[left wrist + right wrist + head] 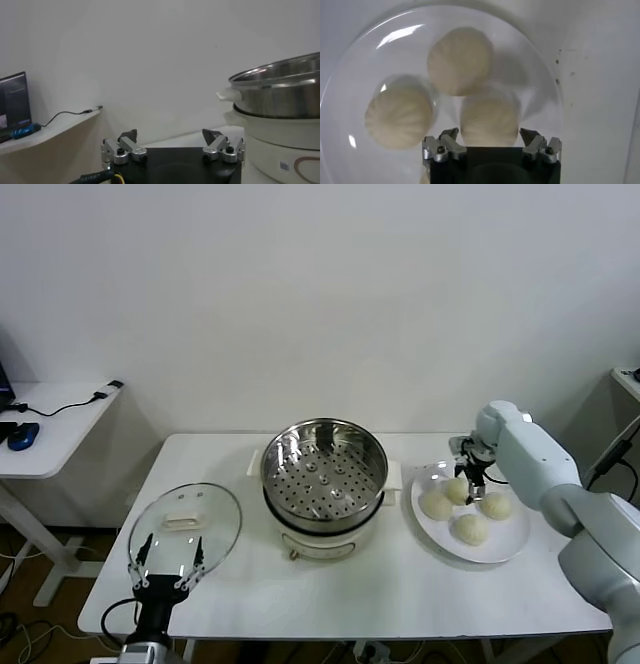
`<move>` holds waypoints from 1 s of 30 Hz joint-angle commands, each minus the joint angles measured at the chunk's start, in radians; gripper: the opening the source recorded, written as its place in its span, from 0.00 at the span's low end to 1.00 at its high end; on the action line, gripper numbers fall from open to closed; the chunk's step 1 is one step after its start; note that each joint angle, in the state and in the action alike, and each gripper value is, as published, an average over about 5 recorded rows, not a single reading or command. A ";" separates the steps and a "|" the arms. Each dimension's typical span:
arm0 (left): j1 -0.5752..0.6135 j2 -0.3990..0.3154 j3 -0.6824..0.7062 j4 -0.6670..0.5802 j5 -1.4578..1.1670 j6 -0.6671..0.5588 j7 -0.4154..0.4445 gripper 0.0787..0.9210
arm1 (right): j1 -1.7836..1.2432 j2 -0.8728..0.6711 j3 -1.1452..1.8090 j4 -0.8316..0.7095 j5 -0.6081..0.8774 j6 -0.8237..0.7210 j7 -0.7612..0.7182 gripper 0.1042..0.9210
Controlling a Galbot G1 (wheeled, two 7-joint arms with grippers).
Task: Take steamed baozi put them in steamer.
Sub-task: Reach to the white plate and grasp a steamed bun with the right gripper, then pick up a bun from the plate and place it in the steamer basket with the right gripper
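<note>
My right gripper (490, 142) hangs directly above the plate (512, 549), fingers spread wide with a baozi between them. Straight under it, between my fingertips (449, 136), sits the nearest baozi (489, 119); in the head view that is the bun (458, 490) at the back of the plate. The job now is to close on it cleanly.

I judge the dough is soft, so I should come straight down until the fingertips reach past the dome's widest part, then squeeze only enough to hold it. Pinching high on the dome would likely let it slip or dent.

Just beyond the fingers, two more baozi (460, 60) (399, 116) crowd close, and the nearest appears to touch its neighbour. I need to stay centred so neither finger clips them. A fourth baozi (470, 528) lies on the plate's front part.

Farther off, across the table, the steamer (324, 469) stands open with its perforated tray bare, no bun in it yet.

Farthest away, my left gripper (167, 566) waits spread wide and unloaded by the glass lid (186, 522).
</note>
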 commanded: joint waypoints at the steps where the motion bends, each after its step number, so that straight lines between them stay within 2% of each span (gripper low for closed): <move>1: 0.001 0.000 0.001 -0.001 -0.001 -0.006 0.001 0.88 | -0.002 0.014 0.024 -0.021 -0.031 0.005 0.004 0.77; 5: 0.002 0.000 0.002 -0.003 -0.001 -0.005 0.001 0.88 | 0.000 0.020 0.031 -0.028 -0.032 0.003 0.005 0.65; 8: 0.002 0.000 0.001 -0.004 -0.001 -0.004 -0.001 0.88 | 0.002 0.021 0.033 -0.031 -0.033 0.004 0.002 0.61; 17: 0.006 0.001 -0.001 0.003 -0.004 -0.004 -0.001 0.88 | 0.016 -0.009 0.015 0.011 0.013 0.025 -0.023 0.57; 24: 0.009 0.003 -0.001 -0.001 -0.008 0.000 -0.001 0.88 | 0.155 -0.108 -0.252 0.213 0.238 0.078 -0.082 0.57; 30: 0.014 0.004 0.000 -0.012 -0.006 0.003 0.000 0.88 | 0.416 -0.097 -0.516 0.375 0.325 0.218 -0.105 0.57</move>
